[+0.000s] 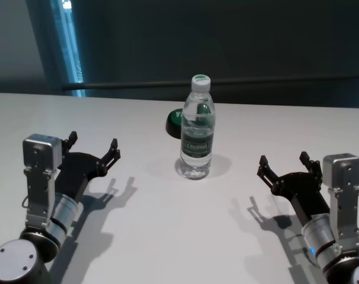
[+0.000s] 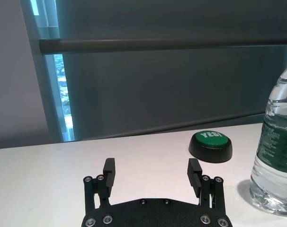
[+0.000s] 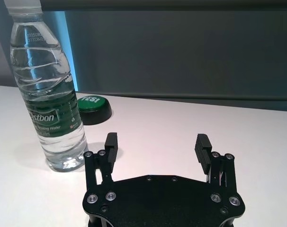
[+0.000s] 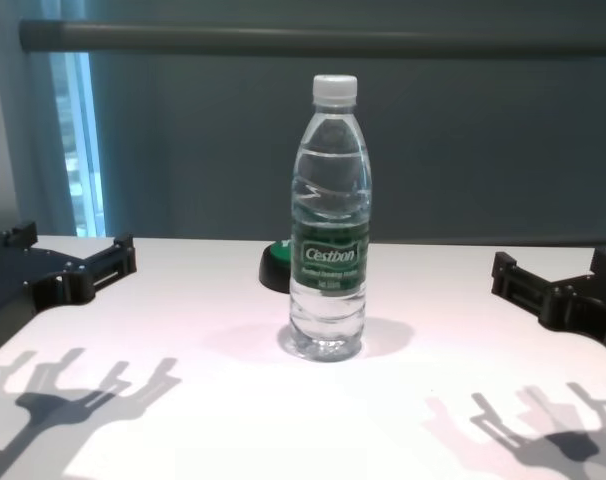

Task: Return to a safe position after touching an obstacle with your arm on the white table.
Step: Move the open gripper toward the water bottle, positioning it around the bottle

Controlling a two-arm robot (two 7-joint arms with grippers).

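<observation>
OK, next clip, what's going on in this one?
Nothing is being handled right now. A water bottle stands upright mid-way across the white table, with a green button just behind it. The left tool and right tool hover open over the table, one on each side of the bottle, both clear of it and empty.

Soft overhead light leaves crisp grey gripper shadows on the smooth white surface [image 4: 183, 420]; the dark wall behind stays dim, focus sharp.
</observation>
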